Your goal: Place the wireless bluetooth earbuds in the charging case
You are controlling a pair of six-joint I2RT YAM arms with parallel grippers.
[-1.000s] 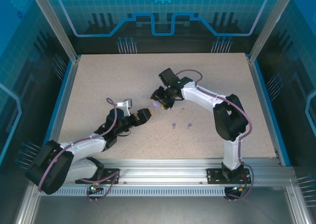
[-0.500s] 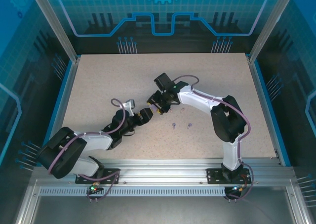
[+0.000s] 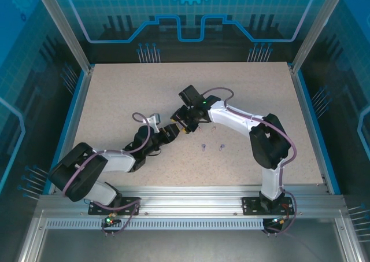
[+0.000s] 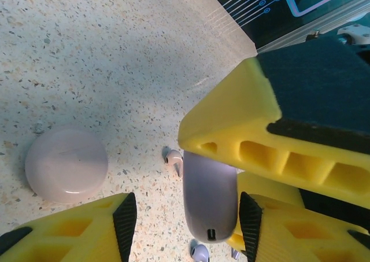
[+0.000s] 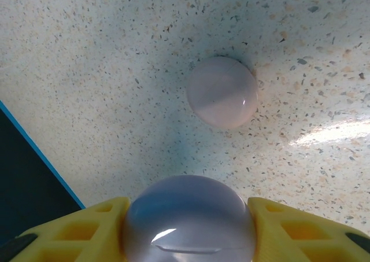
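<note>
Right gripper (image 5: 188, 230): clamped on purple case (image 5: 188, 213); farther ahead, pink case (image 5: 222, 92) lay on table (image 5: 87, 71). Left gripper (image 4: 186, 213): half open, gripped nothing, purple case between its fingers; purple bud (image 4: 199, 252) closest, pink bud (image 4: 173, 158) just beyond, pink case farther left.

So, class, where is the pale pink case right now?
Left wrist view: the pale pink case lies on the table at left, a pink earbud between it and the purple case.
</note>
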